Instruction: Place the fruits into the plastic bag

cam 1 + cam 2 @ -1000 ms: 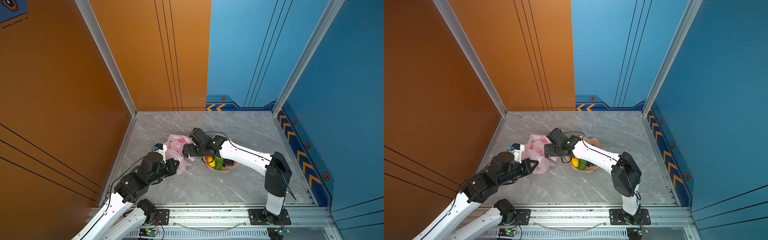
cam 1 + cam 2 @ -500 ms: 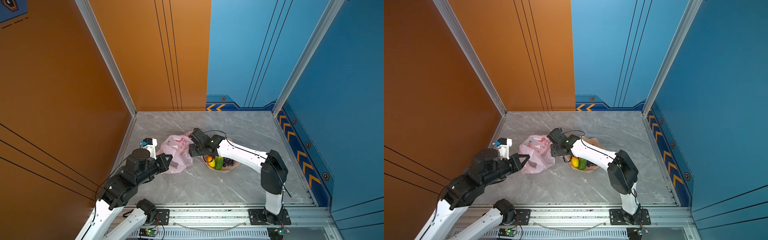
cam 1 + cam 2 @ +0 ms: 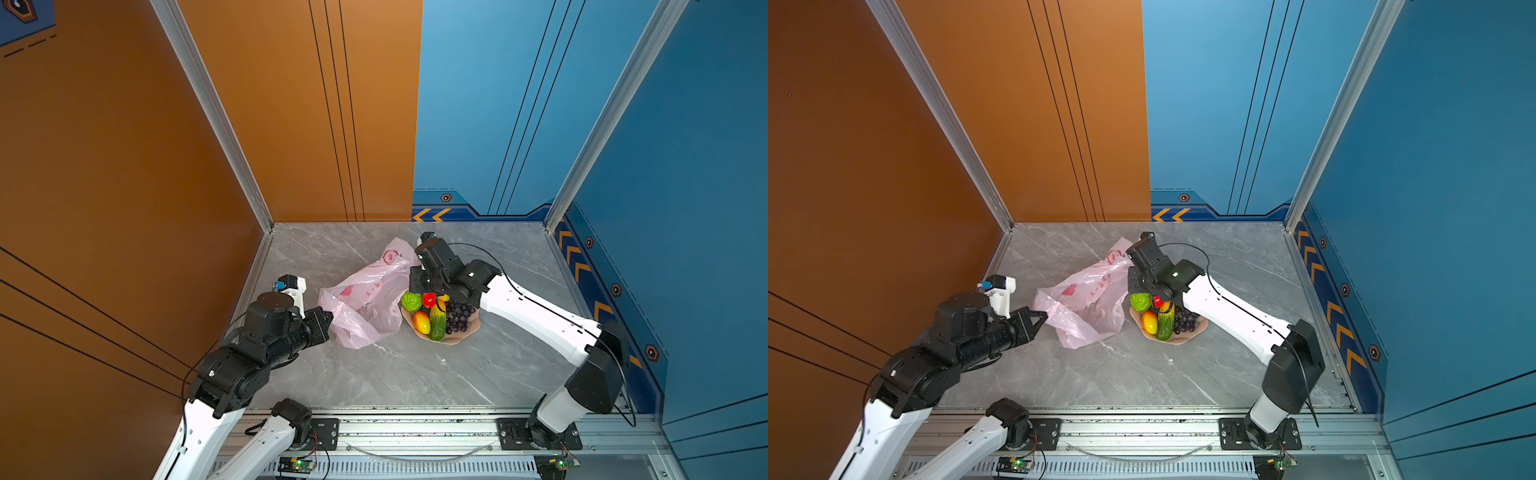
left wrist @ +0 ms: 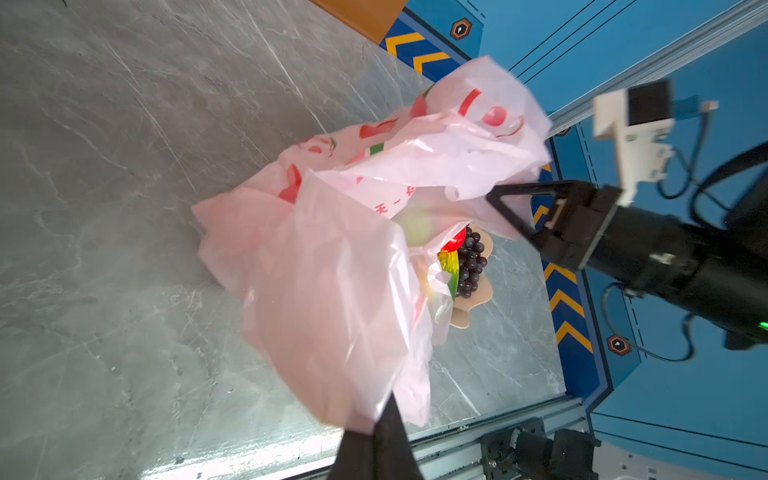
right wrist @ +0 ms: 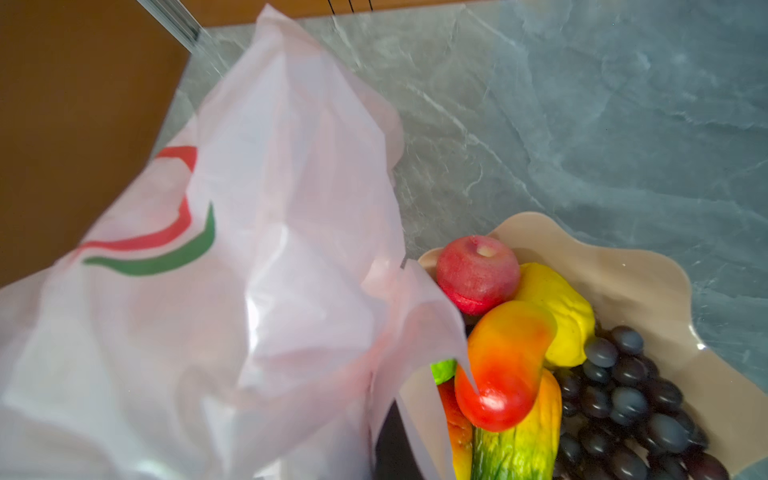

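Note:
The plastic bag (image 3: 368,299) (image 3: 1088,301) hangs crumpled and pale pink above the marble floor, stretched between my two grippers. My left gripper (image 3: 328,318) (image 4: 384,415) is shut on the bag's left edge. Over the bowl's far left rim, my right gripper (image 3: 417,284) (image 4: 505,208) is shut on the bag's opposite edge; in the right wrist view the film (image 5: 232,291) drapes over its dark finger. The fruits sit in the peach bowl (image 3: 467,332): green round fruit (image 3: 411,301), mango (image 3: 422,322), cucumber (image 3: 437,324), grapes (image 3: 457,318), red apple (image 5: 478,274), pepper (image 5: 503,365).
An orange wall (image 3: 124,187) closes the left side, close behind my left arm. A blue wall (image 3: 685,208) runs along the right. The metal rail (image 3: 415,428) crosses the front. Bare marble floor (image 3: 395,374) lies in front of the bag and bowl.
My right gripper has shut on the bag's edge. My left gripper has drawn back to the left with its edge, so the bag is spread out wider.

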You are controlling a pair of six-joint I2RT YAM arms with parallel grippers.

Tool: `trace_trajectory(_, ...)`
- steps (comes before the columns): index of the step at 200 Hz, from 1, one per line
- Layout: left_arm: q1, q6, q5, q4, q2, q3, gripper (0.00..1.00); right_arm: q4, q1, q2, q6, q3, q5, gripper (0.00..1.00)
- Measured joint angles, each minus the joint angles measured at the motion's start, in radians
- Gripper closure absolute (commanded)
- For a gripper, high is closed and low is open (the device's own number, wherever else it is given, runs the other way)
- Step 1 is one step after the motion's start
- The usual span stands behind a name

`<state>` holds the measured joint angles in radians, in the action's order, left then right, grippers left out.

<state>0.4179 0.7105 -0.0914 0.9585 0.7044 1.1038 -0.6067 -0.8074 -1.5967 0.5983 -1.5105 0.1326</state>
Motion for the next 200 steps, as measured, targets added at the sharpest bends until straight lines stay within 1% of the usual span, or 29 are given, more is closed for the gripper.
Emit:
trace_trajectory(9,0.000,-0.003,-0.019,-0.004,0.012,-0.001,0.56,0.000,-0.005,0.025,0.000,0.000,0.000,1.00)
trace_trajectory(23,0.000,0.014,-0.053,-0.033,0.012,-0.019,0.35,0.001,-0.021,0.055,0.001,0.006,0.002,1.00)
trace_trajectory(35,0.000,0.053,-0.086,-0.075,-0.007,-0.062,0.28,0.001,-0.042,0.069,0.003,0.015,0.003,1.00)
trace_trajectory(53,0.000,0.123,-0.136,-0.134,-0.046,-0.159,0.22,0.005,-0.070,0.073,0.006,0.035,0.004,1.00)
trace_trajectory(64,0.000,0.165,-0.157,-0.154,-0.074,-0.214,0.21,0.008,-0.082,0.072,0.011,0.051,0.003,1.00)
trace_trajectory(91,0.019,0.264,-0.160,-0.211,-0.140,-0.324,0.21,0.016,-0.098,0.072,0.031,0.070,0.004,1.00)
trace_trajectory(117,0.075,0.373,-0.129,-0.325,-0.199,-0.443,0.24,0.027,-0.133,0.072,0.042,0.070,0.016,1.00)
trace_trajectory(132,0.149,0.433,-0.081,-0.396,-0.209,-0.502,0.24,0.034,-0.153,0.072,0.053,0.070,0.030,1.00)
trace_trajectory(139,0.202,0.457,-0.043,-0.421,-0.209,-0.520,0.24,0.035,-0.159,0.072,0.058,0.070,0.031,1.00)
trace_trajectory(166,0.389,0.507,0.117,-0.500,-0.221,-0.529,0.24,0.042,-0.161,0.072,0.079,0.075,0.056,1.00)
trace_trajectory(181,0.465,0.538,0.191,-0.545,-0.224,-0.529,0.23,0.041,-0.161,0.072,0.084,0.080,0.071,1.00)
trace_trajectory(200,0.532,0.574,0.256,-0.575,-0.206,-0.529,0.22,0.042,-0.161,0.072,0.090,0.082,0.085,1.00)
